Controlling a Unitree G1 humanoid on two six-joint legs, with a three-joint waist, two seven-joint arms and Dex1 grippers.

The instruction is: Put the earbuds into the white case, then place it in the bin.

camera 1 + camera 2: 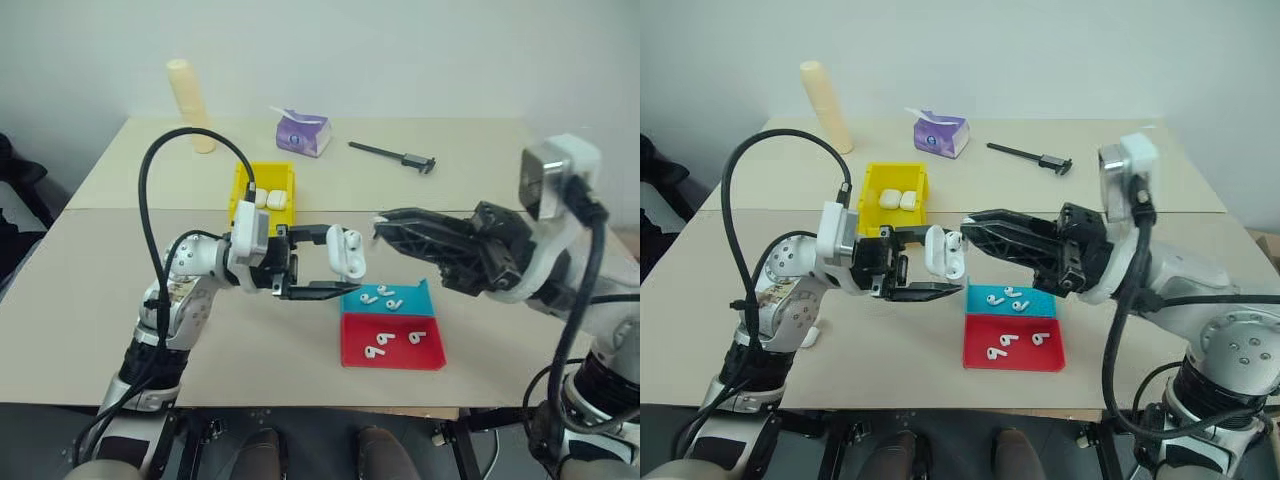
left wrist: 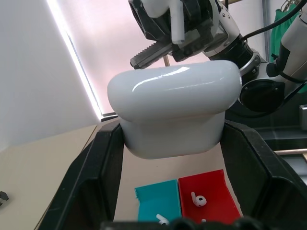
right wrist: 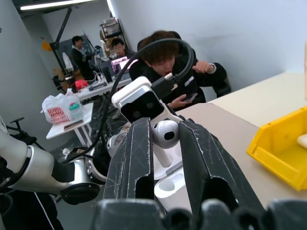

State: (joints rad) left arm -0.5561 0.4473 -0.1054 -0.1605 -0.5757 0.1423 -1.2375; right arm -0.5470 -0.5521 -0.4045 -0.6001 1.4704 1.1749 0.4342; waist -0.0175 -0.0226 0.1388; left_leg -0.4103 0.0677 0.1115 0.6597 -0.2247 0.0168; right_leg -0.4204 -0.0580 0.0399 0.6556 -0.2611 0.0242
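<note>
While clamped left, case (image 1: pixel 347 252) meets earbud (image 3: pixel 165 133).

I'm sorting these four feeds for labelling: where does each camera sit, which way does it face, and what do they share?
Left eye view: head, facing forward and down over the table; both arms show.
Right eye view: same head, same scene, slightly offset.
Left wrist view: along the left gripper, shut on the white case.
Right wrist view: along the right gripper, pinching an earbud above the open case; people sit behind.
Shared: the case, the yellow bin, the red tray.
</note>
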